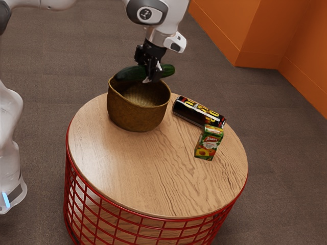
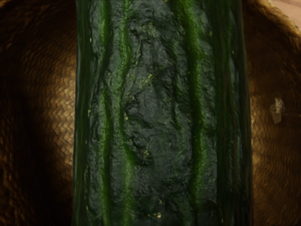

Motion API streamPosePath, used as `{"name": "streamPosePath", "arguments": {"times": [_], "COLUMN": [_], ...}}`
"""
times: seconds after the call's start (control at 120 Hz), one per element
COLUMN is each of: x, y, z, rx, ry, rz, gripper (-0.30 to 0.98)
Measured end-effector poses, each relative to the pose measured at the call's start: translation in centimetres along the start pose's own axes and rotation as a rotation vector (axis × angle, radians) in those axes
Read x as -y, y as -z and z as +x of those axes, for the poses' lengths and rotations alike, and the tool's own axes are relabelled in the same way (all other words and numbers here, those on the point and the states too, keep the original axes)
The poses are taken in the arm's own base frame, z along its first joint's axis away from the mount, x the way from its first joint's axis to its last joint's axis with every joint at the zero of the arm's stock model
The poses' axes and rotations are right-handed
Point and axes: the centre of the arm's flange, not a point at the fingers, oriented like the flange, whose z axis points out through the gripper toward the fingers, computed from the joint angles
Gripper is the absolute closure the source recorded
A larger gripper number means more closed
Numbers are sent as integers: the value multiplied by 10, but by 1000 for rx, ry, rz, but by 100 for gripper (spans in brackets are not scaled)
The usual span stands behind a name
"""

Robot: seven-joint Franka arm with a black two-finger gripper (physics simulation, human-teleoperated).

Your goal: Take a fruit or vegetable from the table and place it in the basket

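Clearly the hand is clamped round the cucumber near its middle, over the woven basket, the right place to hold something probably firm, fairly heavy and liable to tip or slip if taken by one end.

Your ext. cam looks down from beside the arm, far enough back for the full tabletop. Your wrist cam, v. close, faces the cucumber, w/ the basket beyond; both views share these. Wrist tilt's hard to tell.
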Motion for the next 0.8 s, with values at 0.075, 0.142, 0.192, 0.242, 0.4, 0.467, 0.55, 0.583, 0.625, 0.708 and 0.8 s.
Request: {"name": "streamPosePath", "arguments": {"times": [0.075, 0.142, 0.192, 0.242, 0.4, 0.467, 0.55, 0.583, 0.625, 0.708, 0.8], "x": [5, 9, 10, 12, 16, 17, 19, 21, 22, 24, 27], "y": [-5, -7, -9, -11, -8, -9, -13, -15, -16, -19, -22], "z": [0, 0, 0, 0, -14, -18, -20, -21, -22, -24, -25], "rx": [18, 28, 35, 42, 44, 54, 79, 93, 110, 140, 166], "ry": [6, 10, 10, 12, 1, -3, -1, 4, 8, 16, 27], "rz": [5, 7, 9, 9, -31, -51, -78, -92, -107, -126, -137], "gripper": [50, 50, 50, 50, 50, 50, 50, 50, 50, 50, 50]}}
